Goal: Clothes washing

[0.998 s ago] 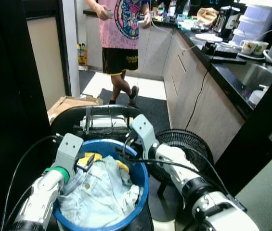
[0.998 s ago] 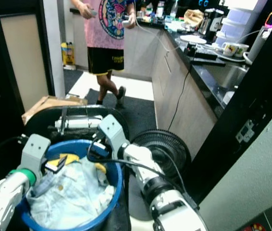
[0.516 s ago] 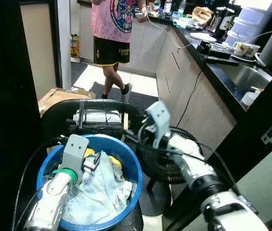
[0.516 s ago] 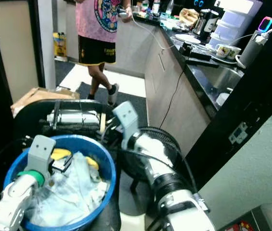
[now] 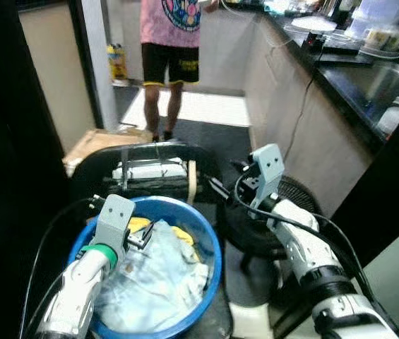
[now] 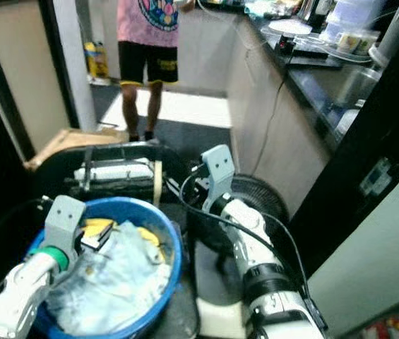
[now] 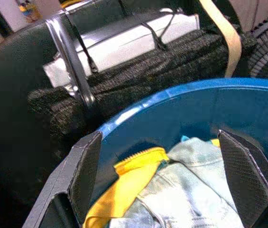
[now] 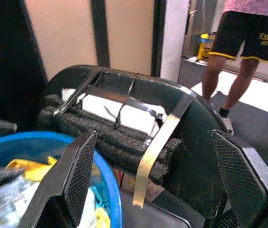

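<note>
Blue tub (image 5: 210, 244): held pale denim clothes (image 5: 158, 279) and a yellow garment (image 7: 124, 183). Left gripper (image 7: 164, 178): jaws released, poised over the clothes in the tub. Right gripper (image 8: 152, 173): spread, beside the tub. Advice: lower left squarely onto denim before clenching.

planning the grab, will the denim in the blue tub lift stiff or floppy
Probably floppy: the denim lies crumpled in folds in the tub, so it should drape and trail. Likely heavy for cloth. It overlaps a yellow garment, which may drag along. The left pincer hovers open above it.
</note>
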You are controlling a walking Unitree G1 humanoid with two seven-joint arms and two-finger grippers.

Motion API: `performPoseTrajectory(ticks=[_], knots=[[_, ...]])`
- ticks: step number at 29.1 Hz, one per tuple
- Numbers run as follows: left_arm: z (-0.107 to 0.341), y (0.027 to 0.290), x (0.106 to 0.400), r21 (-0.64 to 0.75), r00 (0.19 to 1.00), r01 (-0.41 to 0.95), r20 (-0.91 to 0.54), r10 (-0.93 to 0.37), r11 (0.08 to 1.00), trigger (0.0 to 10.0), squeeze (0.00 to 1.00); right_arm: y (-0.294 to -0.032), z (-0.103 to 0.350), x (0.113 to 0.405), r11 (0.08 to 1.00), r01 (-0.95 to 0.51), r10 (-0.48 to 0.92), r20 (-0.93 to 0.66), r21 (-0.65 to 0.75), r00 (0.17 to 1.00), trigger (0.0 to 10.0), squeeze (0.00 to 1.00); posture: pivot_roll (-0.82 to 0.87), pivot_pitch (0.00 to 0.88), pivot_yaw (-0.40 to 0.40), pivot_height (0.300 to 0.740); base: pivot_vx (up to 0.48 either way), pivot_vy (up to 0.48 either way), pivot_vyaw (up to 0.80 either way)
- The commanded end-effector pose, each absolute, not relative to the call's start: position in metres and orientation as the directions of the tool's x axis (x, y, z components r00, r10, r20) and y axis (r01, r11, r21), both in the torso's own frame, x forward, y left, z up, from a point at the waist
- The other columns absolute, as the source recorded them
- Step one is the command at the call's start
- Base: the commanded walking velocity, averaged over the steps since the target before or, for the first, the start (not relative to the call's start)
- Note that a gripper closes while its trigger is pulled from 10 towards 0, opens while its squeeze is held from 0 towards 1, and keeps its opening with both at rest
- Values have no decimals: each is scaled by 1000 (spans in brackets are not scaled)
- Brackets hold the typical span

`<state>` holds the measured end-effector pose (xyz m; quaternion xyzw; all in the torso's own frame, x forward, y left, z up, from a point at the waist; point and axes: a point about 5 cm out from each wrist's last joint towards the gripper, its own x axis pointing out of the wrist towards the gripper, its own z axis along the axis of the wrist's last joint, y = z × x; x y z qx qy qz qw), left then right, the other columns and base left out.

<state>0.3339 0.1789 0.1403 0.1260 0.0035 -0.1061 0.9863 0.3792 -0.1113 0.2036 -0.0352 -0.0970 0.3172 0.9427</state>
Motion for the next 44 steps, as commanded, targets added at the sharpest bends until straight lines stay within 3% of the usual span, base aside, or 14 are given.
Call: performPoseTrajectory(ticks=[1, 13, 16, 20, 31, 35, 36, 40, 44], knots=[[131, 179, 333, 272, 969, 246, -89, -230, 930, 10000, 0, -106, 195, 377, 788, -598, 614, 107, -147, 782, 10000, 0, -53, 50, 102, 740, 0, 0, 0], [133, 189, 339, 287, 970, 241, -110, -218, 927, 10000, 0, -87, 191, 374, 752, -646, 659, 97, -133, 746, 10000, 0, -9, 67, 103, 740, 0, 0, 0], [129, 196, 335, 261, 976, 207, -117, -182, 943, 10000, 0, -67, 196, 371, 699, -704, 715, 121, -127, 688, 10000, 0, -11, 79, 103, 740, 0, 0, 0], [128, 196, 334, 209, 982, 178, -100, -160, 962, 10000, 0, -60, 198, 368, 674, -727, 739, 121, -133, 663, 10000, 0, -18, 73, 101, 740, 0, 0, 0], [131, 184, 340, 39, 991, 129, -40, -128, 991, 10000, 0, -70, 193, 367, 707, -694, 707, 116, -134, 698, 10000, 0, -55, 21, 104, 740, 0, 0, 0], [129, 181, 341, 32, 991, 128, -32, -127, 991, 10000, 0, -72, 189, 366, 725, -678, 688, 106, -122, 718, 10000, 0, -84, 28, 74, 740, 0, 0, 0], [127, 181, 339, 32, 993, 121, -24, -120, 992, 10000, 0, -72, 188, 365, 713, -689, 700, 94, -130, 708, 10000, 0, -112, 27, 29, 740, 0, 0, 0], [118, 180, 333, 3, 996, 86, -32, -86, 996, 10000, 0, -74, 187, 363, 681, -714, 729, 60, -163, 682, 10000, 0, -133, 30, -15, 740, 0, 0, 0], [116, 179, 332, -3, 996, 78, -37, -79, 997, 10000, 0, -75, 188, 363, 676, -717, 733, 53, -169, 679, 10000, 0, -133, 30, -15, 740, 0, 0, 0]])
